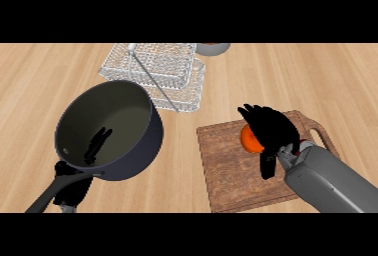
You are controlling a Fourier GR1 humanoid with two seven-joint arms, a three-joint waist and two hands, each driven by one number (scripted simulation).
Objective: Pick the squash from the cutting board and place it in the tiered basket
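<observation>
My right hand (267, 130) is curled over the orange squash (251, 141) on the cutting board (236, 175); it looks smooth, rigid, likely slippery, so grip its middle.

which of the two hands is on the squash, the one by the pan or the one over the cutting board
The right hand, over the cutting board, curls round the orange squash. The left hand sits by the dark pan's handle instead.

One head view is looking steeply down at the counter (310, 75), forearms coming in from its lower edge
</observation>
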